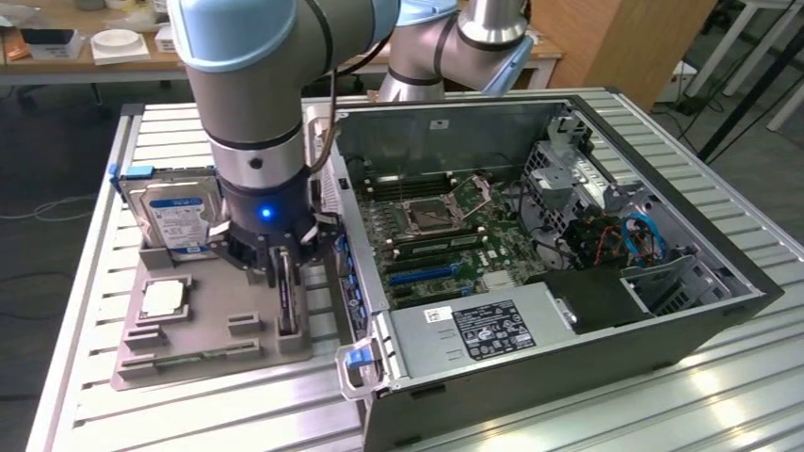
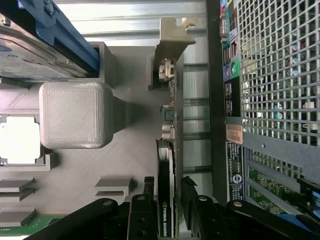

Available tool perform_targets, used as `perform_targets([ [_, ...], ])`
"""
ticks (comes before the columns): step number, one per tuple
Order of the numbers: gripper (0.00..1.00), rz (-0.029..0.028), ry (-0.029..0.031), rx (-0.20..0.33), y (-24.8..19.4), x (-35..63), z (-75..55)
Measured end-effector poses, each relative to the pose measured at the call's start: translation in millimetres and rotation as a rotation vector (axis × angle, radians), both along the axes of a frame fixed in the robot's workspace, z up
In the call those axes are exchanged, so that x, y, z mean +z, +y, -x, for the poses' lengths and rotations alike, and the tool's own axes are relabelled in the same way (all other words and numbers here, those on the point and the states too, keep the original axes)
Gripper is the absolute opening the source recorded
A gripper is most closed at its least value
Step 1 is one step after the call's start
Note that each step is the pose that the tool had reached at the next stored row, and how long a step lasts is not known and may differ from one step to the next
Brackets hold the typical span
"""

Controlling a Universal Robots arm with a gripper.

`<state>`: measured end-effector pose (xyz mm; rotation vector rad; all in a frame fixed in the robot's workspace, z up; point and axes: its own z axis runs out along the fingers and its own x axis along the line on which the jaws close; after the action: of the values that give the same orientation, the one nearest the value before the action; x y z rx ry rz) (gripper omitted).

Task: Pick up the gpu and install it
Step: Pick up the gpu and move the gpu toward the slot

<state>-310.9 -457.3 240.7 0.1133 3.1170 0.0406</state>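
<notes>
Arm point(image 1: 255, 104) vertical, claw point(image 1: 285, 273) down, jaws spread astride upright gpu point(image 1: 288, 313) in tray point(image 1: 201, 350).

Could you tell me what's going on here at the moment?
A Universal Robots arm has its gripper down at the top edge of the gpu, which stands on edge in a slot of the grey tray beside the open computer case. The card is not yet installed. The hard drive and the CPU chip sit in the same tray, untouched.
</notes>
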Motion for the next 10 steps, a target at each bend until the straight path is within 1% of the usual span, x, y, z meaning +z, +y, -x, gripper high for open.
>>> perform_targets([
  [6,0.36,-0.0001,-0.0002,0.0,0.0,-8.4,0.7],
  [10,0.36,-0.0002,-0.0002,0.0,0.0,-9.9,0.7],
])
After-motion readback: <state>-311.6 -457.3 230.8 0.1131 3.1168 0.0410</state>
